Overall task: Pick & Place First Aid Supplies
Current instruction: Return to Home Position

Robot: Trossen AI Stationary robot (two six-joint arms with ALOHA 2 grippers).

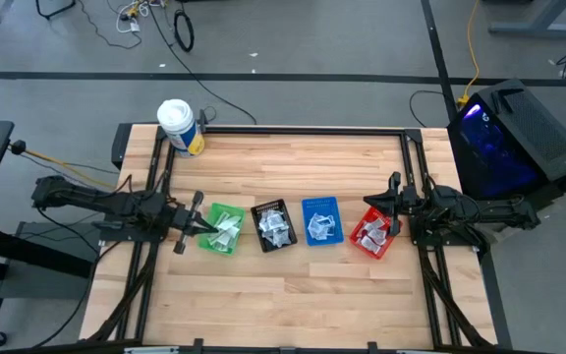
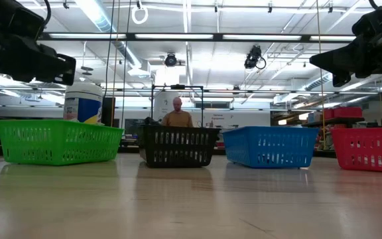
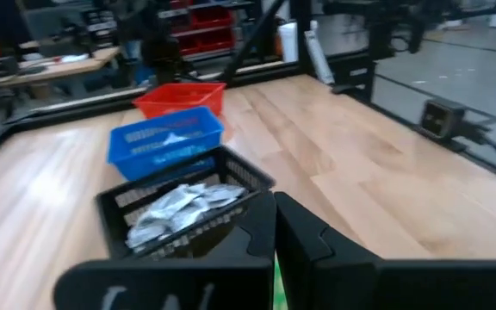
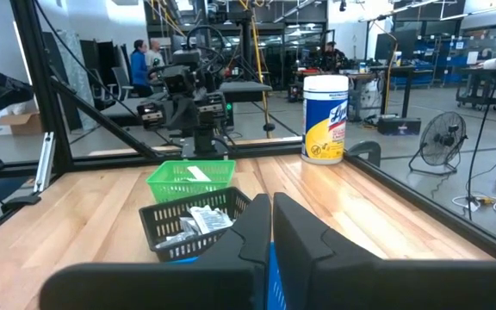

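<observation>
The wooden table (image 1: pixel 293 295) carries a row of four bins: green (image 1: pixel 214 208), black (image 1: pixel 263 207), blue (image 1: pixel 320 203) and red (image 1: pixel 376 254). The left gripper (image 1: pixel 202 226) hangs by the green bin's outer edge and the right gripper (image 1: pixel 389 208) by the red bin's. Both are clenched on nothing. The first aid sachets (image 1: pixel 275 226) lie heaped inside all four bins.

Sachets (image 4: pixel 200 220) in black bin (image 4: pixel 160 226) — green bin (image 4: pixel 179 182) beyond, white tub (image 4: pixel 326 119) aside
</observation>
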